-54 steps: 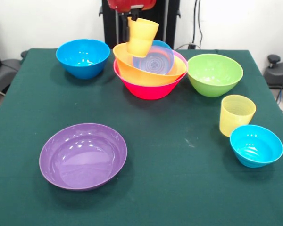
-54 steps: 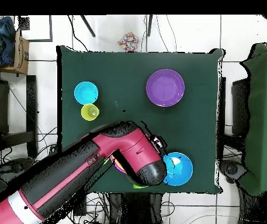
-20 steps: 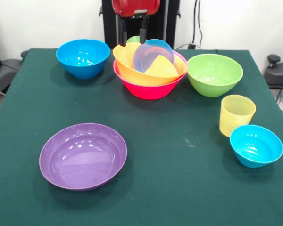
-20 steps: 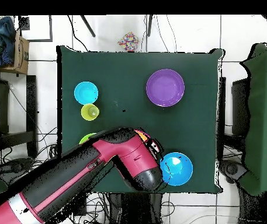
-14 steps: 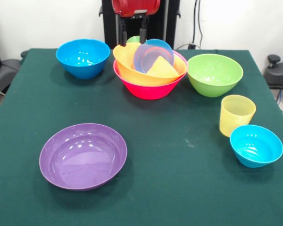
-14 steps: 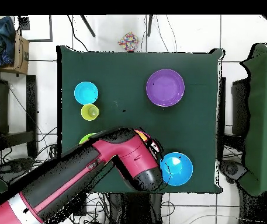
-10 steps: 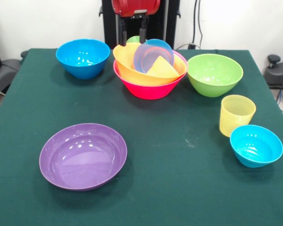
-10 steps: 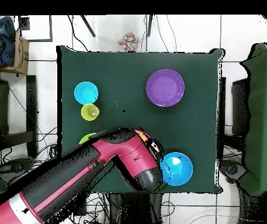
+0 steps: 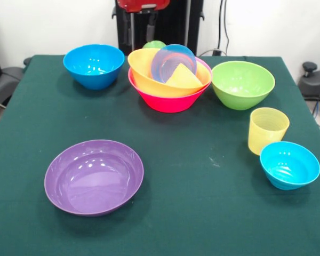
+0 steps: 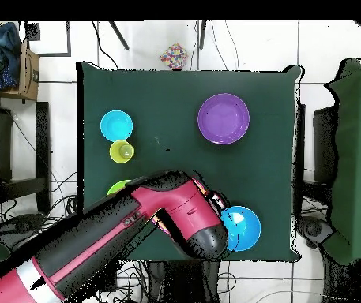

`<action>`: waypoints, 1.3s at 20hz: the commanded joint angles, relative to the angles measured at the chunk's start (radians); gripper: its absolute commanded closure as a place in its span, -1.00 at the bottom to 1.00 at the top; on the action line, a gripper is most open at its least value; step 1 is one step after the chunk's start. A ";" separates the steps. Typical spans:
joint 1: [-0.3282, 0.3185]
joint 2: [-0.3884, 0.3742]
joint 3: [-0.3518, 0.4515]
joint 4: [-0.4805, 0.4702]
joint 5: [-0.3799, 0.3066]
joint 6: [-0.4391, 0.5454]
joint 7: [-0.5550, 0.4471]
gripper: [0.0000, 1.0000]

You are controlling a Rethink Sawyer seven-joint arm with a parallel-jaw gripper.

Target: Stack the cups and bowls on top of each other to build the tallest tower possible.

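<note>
The tower stands at the table's far middle: a pink bowl (image 9: 168, 100) holds an orange bowl (image 9: 146, 72). Inside that, a small translucent blue bowl (image 9: 172, 60) stands tilted on edge and a yellow-orange cup (image 9: 183, 78) lies on its side. A green cup (image 9: 154, 45) peeks out behind the rim. My gripper (image 9: 141, 36) hangs open and empty above the tower's back left edge. In the overhead view my arm (image 10: 136, 229) hides the tower and the gripper.
Loose on the cloth are a blue bowl (image 9: 93, 65) (image 10: 245, 227), a green bowl (image 9: 242, 84) (image 10: 117, 188), a purple bowl (image 9: 94, 176) (image 10: 223, 118), a small blue bowl (image 9: 289, 164) (image 10: 116, 125) and a ribbed pale yellow cup (image 9: 268, 129) (image 10: 121, 151).
The yellow-orange cup I held over the tower now lies inside the orange bowl. My gripper let it go and is now empty.
</note>
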 commanded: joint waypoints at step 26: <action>-0.121 0.033 0.207 -0.114 -0.004 0.063 -0.005 -1.00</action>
